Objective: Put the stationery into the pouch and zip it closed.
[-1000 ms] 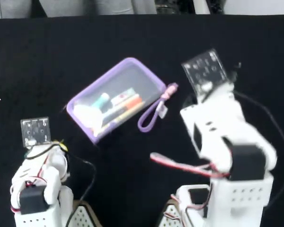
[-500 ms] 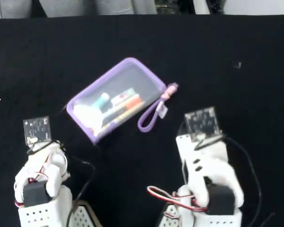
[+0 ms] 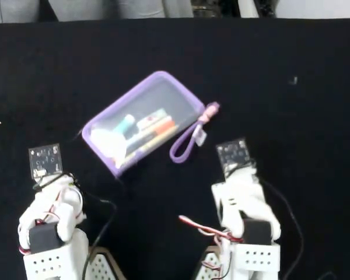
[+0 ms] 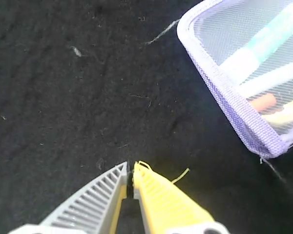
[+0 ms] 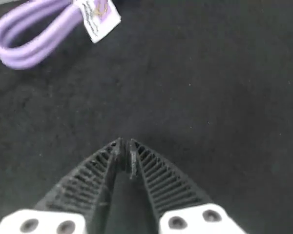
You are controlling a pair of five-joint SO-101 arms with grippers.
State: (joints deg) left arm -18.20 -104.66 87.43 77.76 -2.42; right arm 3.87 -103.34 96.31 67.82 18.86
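Observation:
A purple mesh pouch (image 3: pixel 143 119) lies slanted on the black table with pens and markers inside; its zip runs closed to a pink pull (image 3: pixel 210 109), and a purple wrist loop (image 3: pixel 185 144) trails from that end. My left gripper (image 4: pixel 130 170) is shut and empty, a short way from the pouch's corner (image 4: pixel 263 141). The left arm (image 3: pixel 46 201) sits folded at the near left. My right gripper (image 5: pixel 123 146) is shut and empty over bare cloth, short of the loop (image 5: pixel 31 36) and its white tag (image 5: pixel 98 17). The right arm (image 3: pixel 242 204) is folded at the near right.
The black cloth (image 3: pixel 291 105) covers the whole table. Both arm bases (image 3: pixel 49 262) stand at the near edge with loose cables beside them. A pale strip of floor or wall (image 3: pixel 23 9) runs along the far edge.
The right arm has pulled back from beside the pouch's zip end toward its base and folded down. The left arm has settled slightly. The pouch has not moved.

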